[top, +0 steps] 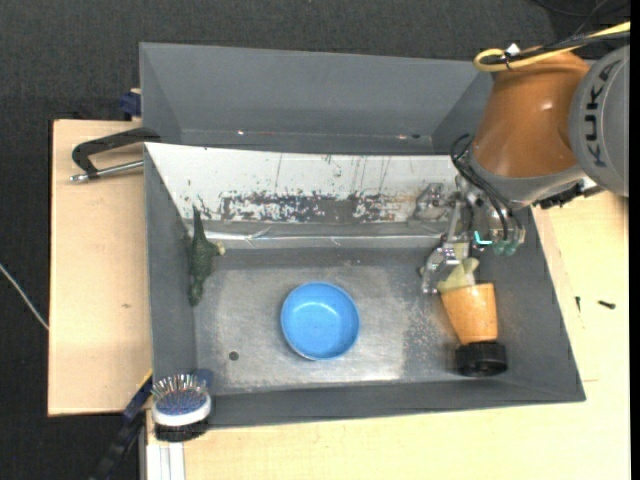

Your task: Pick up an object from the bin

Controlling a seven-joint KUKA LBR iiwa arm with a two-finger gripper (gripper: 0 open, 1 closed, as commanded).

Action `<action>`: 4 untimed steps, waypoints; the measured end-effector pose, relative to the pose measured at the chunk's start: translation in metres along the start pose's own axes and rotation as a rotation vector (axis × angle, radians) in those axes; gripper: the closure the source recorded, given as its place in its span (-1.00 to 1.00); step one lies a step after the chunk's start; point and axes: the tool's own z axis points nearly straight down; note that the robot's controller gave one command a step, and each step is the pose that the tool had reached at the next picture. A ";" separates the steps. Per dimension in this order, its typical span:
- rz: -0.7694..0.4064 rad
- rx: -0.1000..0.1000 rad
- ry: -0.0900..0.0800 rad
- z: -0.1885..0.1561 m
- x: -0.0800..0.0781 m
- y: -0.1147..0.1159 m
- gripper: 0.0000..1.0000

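Lying at the lower right of the bin (300, 398), an orange bottle (470, 311) points its black cap (481, 358) down the frame. Its long side runs up toward the pincer (447, 266), which sits right at its upper end. Open or shut, I cannot tell. A blue bowl (319, 320) lies to the left. Upper right, the arm (540, 118) reads "KU".

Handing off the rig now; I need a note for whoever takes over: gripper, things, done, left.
Gripper: down at the right of the bin, at the upper end of the orange bottle; grip cannot be told.
Orange bottle lies on the floor, black cap toward the near wall. Blue bowl mid-floor, green toy by the left wall.
Done: nothing lifted. Left: grasp, raise one thing.
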 end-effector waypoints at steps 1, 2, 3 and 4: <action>0.077 -0.006 -0.013 0.064 0.025 -0.072 -1.00; 0.080 -0.013 -0.010 0.065 0.025 -0.070 1.00; 0.053 0.003 -0.021 -0.023 0.029 -0.072 1.00; 0.057 0.003 -0.022 -0.100 0.030 -0.066 1.00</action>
